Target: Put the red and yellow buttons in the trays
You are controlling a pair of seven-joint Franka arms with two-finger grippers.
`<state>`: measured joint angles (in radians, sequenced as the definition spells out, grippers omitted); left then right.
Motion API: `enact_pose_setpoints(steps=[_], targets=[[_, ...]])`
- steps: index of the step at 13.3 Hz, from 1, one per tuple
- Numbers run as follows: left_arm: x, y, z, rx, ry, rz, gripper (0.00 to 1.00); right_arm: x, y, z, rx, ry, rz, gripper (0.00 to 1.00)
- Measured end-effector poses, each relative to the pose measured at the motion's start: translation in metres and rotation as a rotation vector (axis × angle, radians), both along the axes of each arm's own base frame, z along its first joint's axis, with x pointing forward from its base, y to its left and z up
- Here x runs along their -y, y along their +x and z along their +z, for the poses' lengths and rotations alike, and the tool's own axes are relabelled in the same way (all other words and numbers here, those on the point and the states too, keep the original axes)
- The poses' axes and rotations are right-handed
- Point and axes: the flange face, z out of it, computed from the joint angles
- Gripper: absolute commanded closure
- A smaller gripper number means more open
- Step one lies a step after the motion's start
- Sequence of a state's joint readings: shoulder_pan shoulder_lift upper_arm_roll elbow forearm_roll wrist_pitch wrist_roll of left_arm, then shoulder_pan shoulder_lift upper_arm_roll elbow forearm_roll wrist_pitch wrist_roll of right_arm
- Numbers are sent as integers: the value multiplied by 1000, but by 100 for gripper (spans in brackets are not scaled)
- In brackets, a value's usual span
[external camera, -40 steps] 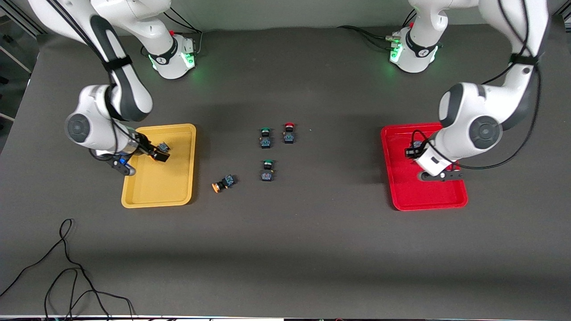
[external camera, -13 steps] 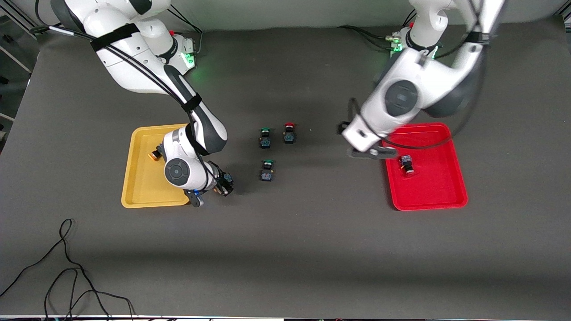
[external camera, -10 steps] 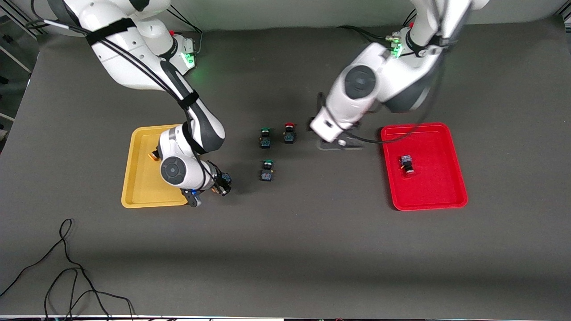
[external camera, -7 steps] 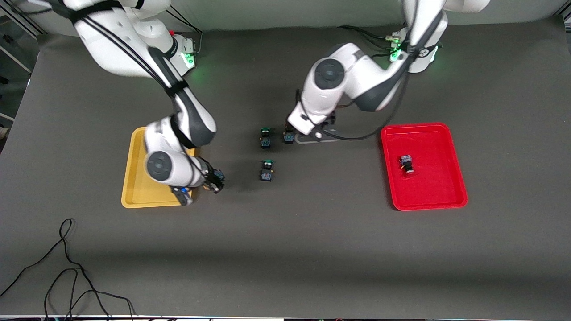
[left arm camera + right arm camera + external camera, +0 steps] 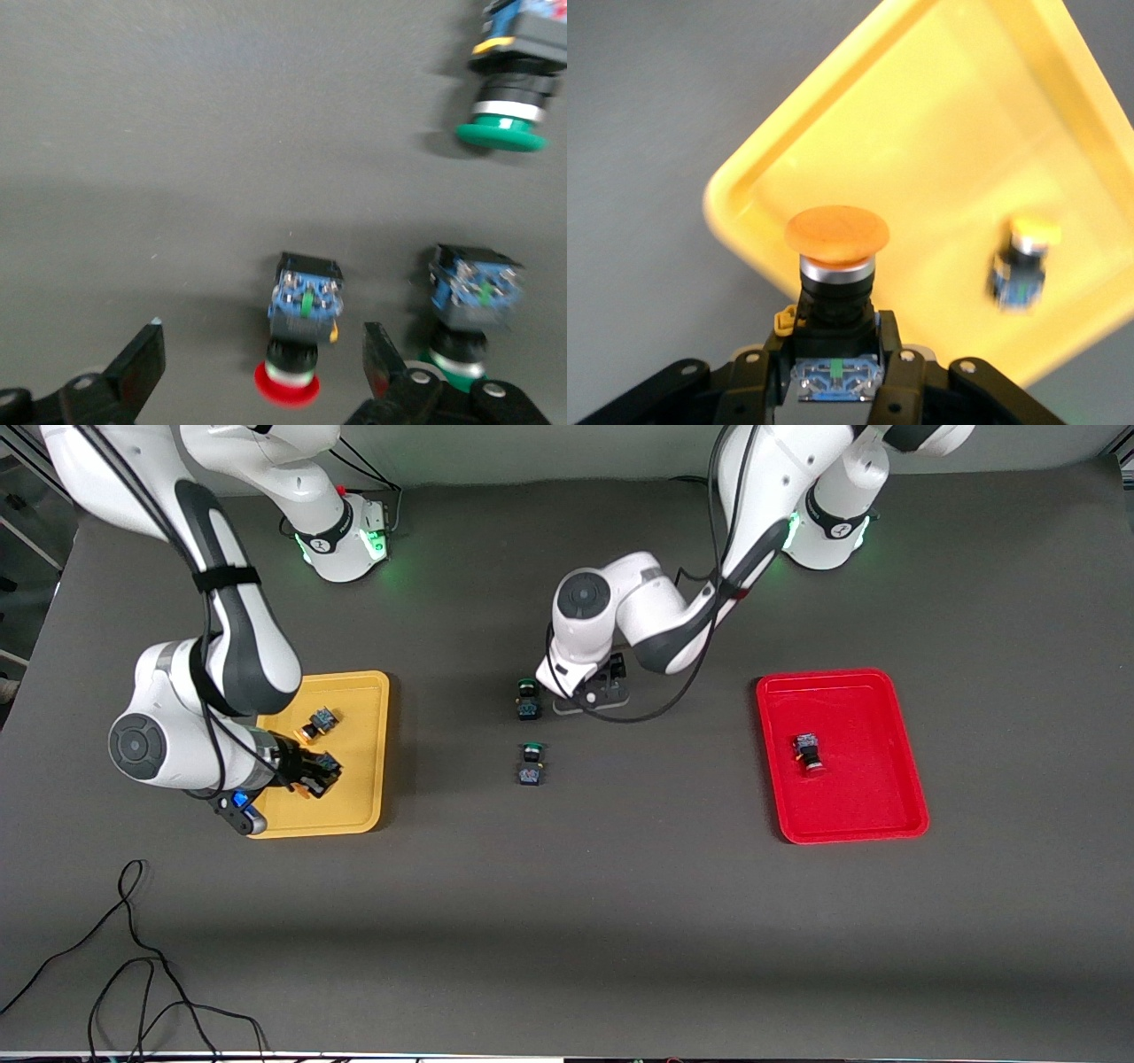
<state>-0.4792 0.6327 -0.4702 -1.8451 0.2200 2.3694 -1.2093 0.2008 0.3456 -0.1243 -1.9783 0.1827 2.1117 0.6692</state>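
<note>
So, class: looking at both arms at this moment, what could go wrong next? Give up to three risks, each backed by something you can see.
1. The left tool, open around the red button, has a green button close beside it; a finger might knock it.
2. The right tool holds a yellow button over the yellow tray; dropped from there, it could bounce or roll.
3. It might also land on the yellow button already in the tray.

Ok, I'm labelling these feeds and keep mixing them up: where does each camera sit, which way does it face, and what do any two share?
Front: high across the table, facing both arms, the yellow tray and red tray.
Left wrist: on the left arm, looking down past the open left gripper at the red button.
Right wrist: on the right arm, over the yellow tray, right gripper shut on the yellow button.
Shared: front and right wrist both show the yellow tray.
</note>
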Motion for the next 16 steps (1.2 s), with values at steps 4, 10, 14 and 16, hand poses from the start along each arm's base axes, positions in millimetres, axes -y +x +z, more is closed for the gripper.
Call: enact_pose_setpoints(steps=[4,10,14,16], targets=[[2,3,-27,-25,8,9,29,15,-32,-69,32,19,53,61],[16,-6,-22,-14,4,35,67,15,-34,-77,28,17,62,0],[17,-7,-22,-9,11,47,90,10,-24,-55,78,24,79,0],[18,-8,-22,-7,15,56,95,3,-17,-22,141,28,112,0]])
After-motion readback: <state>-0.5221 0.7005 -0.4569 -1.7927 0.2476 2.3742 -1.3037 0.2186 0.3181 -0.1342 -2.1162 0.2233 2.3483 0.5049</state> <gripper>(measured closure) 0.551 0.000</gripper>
